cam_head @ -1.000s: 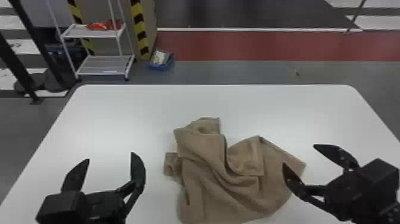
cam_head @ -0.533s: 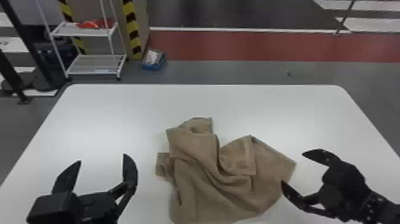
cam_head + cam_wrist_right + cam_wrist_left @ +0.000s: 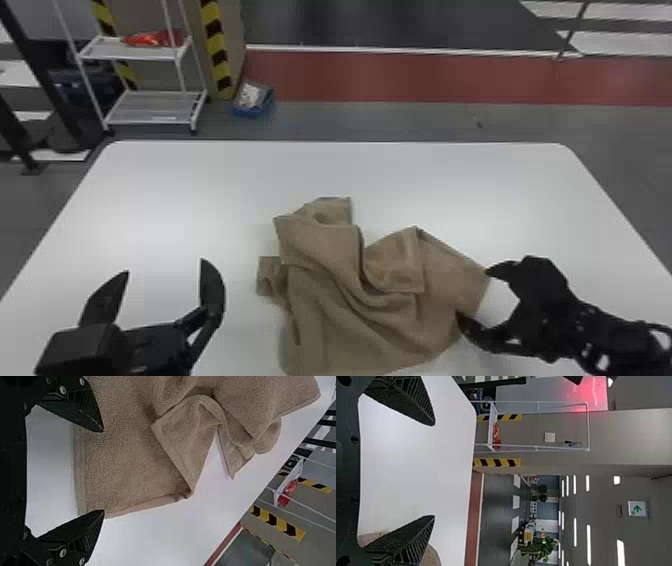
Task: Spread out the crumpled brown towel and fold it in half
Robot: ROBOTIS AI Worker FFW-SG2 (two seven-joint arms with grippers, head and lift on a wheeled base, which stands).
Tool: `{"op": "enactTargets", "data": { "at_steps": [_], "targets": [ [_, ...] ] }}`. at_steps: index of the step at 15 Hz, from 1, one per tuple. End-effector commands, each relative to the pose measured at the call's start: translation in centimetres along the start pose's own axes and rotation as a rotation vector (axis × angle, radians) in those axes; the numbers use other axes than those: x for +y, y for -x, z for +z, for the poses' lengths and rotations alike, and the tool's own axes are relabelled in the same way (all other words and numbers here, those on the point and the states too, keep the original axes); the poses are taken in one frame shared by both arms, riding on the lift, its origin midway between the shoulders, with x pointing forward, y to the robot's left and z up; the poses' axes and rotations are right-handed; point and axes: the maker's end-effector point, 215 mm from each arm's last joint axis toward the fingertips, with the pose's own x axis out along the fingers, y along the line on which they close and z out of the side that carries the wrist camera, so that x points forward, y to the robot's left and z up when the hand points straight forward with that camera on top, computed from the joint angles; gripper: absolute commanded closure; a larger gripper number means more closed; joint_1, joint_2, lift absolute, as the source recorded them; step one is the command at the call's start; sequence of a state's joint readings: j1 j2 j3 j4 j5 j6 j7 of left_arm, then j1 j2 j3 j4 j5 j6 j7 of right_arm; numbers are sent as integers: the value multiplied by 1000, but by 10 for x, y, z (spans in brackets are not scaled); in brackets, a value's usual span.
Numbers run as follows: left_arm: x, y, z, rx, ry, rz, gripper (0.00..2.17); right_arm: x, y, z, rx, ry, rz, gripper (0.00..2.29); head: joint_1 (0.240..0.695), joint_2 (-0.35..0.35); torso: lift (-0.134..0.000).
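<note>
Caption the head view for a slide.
Left gripper and right gripper, open, flank a crumpled brown towel on a white table.

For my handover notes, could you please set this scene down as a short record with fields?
Item: brown cloth towel, crumpled in folds, not spread flat
Support: white round-cornered table
Left: black two-fingered left tool, open and empty, to the left of the towel
Right: black two-fingered right tool, open at the towel's right edge
Behind: white metal rack with a red item on its upper shelf; blue box on the floor
</note>
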State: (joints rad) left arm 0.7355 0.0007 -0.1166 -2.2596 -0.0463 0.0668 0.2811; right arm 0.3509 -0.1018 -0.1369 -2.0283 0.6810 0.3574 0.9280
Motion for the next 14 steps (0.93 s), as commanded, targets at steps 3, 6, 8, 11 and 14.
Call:
{"op": "enactTargets", "data": {
  "at_steps": [3, 6, 8, 11, 14],
  "targets": [
    [2, 2, 0, 3, 1, 4, 39, 14, -19, 8, -31, -46, 47, 252, 695, -12, -124],
    [3, 3, 0, 2, 1, 6, 39, 20, -19, 12, -43, -46, 73, 549, 695, 6, -124],
    [3, 3, 0, 3, 2, 6, 39, 23, -18, 15, -57, -47, 92, 974, 695, 18, -124],
    [4, 2, 0, 5, 2, 7, 43, 23, -17, 14, -56, -48, 97, 1399, 695, 25, -124],
    [4, 2, 1, 4, 5, 8, 43, 10, -8, 26, -146, -111, 75, 1531, 695, 25, -124]
  ]
}}
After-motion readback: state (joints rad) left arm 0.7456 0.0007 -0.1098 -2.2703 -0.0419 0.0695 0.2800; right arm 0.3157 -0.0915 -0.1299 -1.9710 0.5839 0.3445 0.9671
